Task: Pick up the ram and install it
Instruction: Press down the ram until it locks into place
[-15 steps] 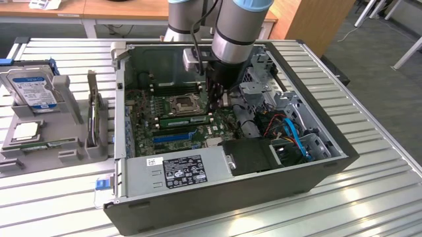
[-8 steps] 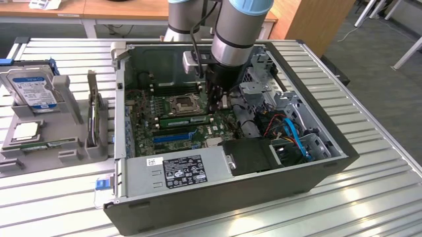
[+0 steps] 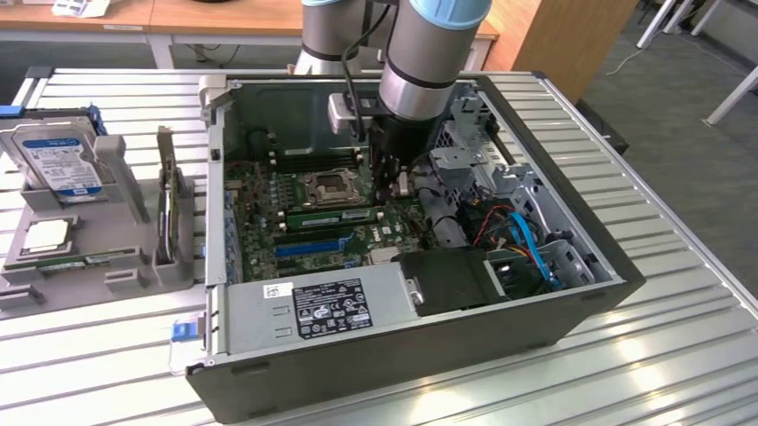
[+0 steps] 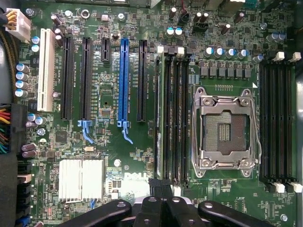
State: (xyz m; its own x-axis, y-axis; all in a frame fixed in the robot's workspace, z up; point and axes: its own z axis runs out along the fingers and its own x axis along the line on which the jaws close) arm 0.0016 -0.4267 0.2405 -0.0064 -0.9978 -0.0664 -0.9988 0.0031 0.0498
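The arm reached down into the open computer case (image 3: 556, 293) that lay on the slatted bench (image 3: 663, 373), its gripper (image 3: 397, 182) hanging just above the motherboard (image 3: 266, 200), beside the CPU socket (image 3: 328, 187). The gripper's fingers (image 4: 163, 189) were pressed together with nothing between them. The ram (image 3: 332, 216) sat in a memory slot next to the socket, a green stick standing on edge; from the wrist view it ran as a thin strip (image 4: 160, 113) at the outer edge of the black slots, with the gripper right at one end of it. A blue expansion slot (image 4: 124, 82) lay a little further across the board. Off to the exterior view's left, a grey tray (image 3: 113, 266) held a hard drive (image 3: 59, 160).
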